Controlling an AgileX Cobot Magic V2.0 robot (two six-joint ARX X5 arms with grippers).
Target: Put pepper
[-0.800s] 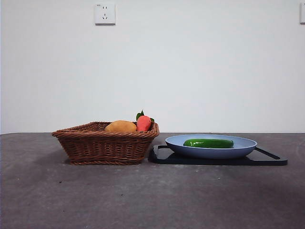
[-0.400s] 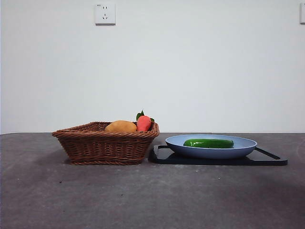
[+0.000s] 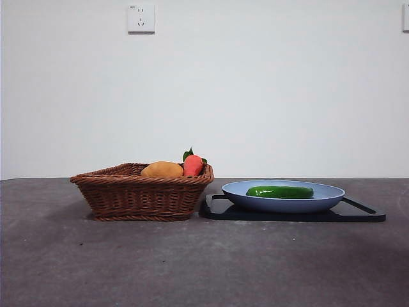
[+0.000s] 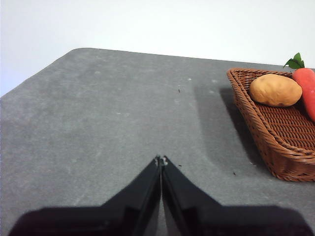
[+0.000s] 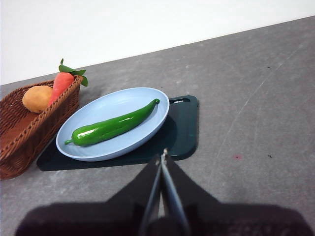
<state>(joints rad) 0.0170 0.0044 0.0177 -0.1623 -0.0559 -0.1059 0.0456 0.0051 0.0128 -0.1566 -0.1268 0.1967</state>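
Observation:
The glossy dark-green pepper [image 3: 279, 192] lies lengthwise in a light blue plate [image 3: 329, 194] that rests on a black tray [image 3: 362, 212]. It also shows in the right wrist view [image 5: 113, 125], on the plate [image 5: 98, 112] ahead of my right gripper [image 5: 163, 153], which is shut and empty, short of the tray [image 5: 184, 130]. My left gripper [image 4: 161, 160] is shut and empty over bare table, apart from the wicker basket [image 4: 275, 142]. Neither arm shows in the front view.
The wicker basket [image 3: 144, 192] stands left of the tray and holds a yellow-orange oval item [image 3: 162, 169] and a red-orange item with green leaves [image 3: 192, 164]. A wall with a socket [image 3: 140, 18] stands behind the dark grey table [image 3: 192, 262].

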